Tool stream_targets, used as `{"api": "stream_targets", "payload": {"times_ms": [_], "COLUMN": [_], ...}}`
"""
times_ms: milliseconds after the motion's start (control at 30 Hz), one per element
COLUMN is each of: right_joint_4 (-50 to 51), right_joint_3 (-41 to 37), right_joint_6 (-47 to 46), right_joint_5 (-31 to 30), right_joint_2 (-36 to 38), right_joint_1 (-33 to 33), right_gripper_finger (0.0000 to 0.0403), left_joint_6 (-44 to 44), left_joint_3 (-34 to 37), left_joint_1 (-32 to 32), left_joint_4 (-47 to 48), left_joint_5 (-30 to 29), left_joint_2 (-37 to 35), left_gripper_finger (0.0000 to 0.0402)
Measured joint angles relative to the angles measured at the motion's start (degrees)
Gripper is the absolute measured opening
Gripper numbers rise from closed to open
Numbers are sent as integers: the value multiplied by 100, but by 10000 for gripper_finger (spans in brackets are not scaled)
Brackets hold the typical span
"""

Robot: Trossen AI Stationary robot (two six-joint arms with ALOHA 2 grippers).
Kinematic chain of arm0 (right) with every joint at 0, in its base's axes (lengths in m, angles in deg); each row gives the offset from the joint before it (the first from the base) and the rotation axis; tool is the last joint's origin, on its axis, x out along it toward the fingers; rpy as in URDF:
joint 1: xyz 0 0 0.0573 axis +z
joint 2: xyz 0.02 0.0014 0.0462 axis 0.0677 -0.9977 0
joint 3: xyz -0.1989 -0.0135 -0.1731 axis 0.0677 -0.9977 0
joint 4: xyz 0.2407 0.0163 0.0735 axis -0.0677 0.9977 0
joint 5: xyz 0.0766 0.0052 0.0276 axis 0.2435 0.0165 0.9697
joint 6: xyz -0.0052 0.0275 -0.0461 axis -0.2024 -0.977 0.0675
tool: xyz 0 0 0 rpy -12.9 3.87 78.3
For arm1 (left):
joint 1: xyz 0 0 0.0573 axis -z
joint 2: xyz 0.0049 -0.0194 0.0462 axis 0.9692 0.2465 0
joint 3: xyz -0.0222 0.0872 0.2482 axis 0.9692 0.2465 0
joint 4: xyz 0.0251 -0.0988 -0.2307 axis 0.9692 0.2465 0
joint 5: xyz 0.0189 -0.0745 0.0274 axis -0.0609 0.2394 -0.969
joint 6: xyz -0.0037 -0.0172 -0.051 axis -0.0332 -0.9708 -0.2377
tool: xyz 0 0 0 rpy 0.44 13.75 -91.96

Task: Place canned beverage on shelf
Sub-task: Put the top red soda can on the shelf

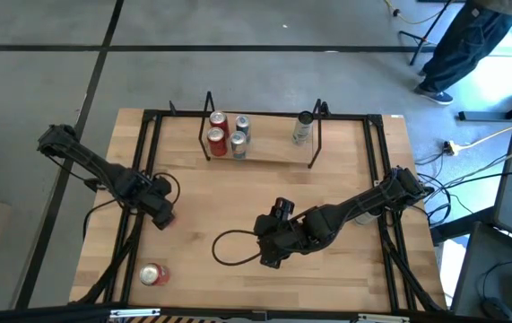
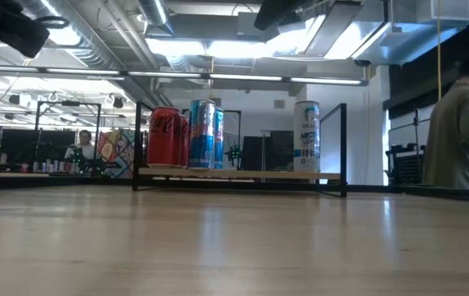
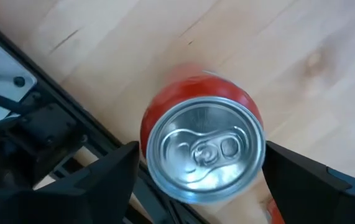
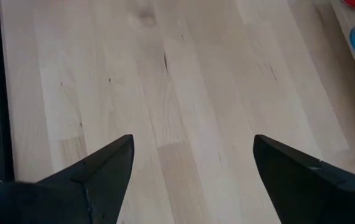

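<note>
Five cans on the shelf; one can near the table's front.

Grey concrete floor spreading around light wood table, dark lines crossing it. Black metal frame running along table edges. Cables trailing over floor at right side. Person in dark trousers standing at far right corner. Bright ceiling lights glowing overhead, pipes and ducts hanging up there. Person in grey jacket standing at right, another person sitting far back at left. Colourful board leaning beside them.
</note>
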Motion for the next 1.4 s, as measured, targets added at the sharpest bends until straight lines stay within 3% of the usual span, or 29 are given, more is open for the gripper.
{"api": "stream_targets", "payload": {"times_ms": [267, 400, 533, 700, 867, 1133, 1400], "right_joint_4": [112, 372, 603, 825, 341, -902, -922], "right_joint_3": [0, 0, 0, -317, -1626, -3997, -4978], "right_joint_6": [1, -4, 163, 436, 354, 223, 166], "right_joint_5": [3, -4, 47, 253, 310, 461, 651], "right_joint_2": [0, 32, 278, 734, 1691, 3368, 3901], "right_joint_1": [0, 48, 162, 280, 262, 258, 256], "right_gripper_finger": [317, 317, 317, 317, 317, 317, 317], "left_joint_6": [599, 727, 1391, 2127, 2973, 4250, 4911], "left_joint_3": [342, 357, 369, -55, -876, -2716, -4354], "left_joint_1": [-41, -59, -61, -134, -479, -1340, -1879], "left_joint_4": [-765, -862, -1757, -2446, -2597, -2593, -2239], "left_joint_5": [-183, -179, -196, -664, -867, -262, 85], "left_joint_2": [-4, -7, 18, 267, 1085, 3110, 4884], "left_gripper_finger": [315, 281, 250, 250, 250, 250, 250]}}
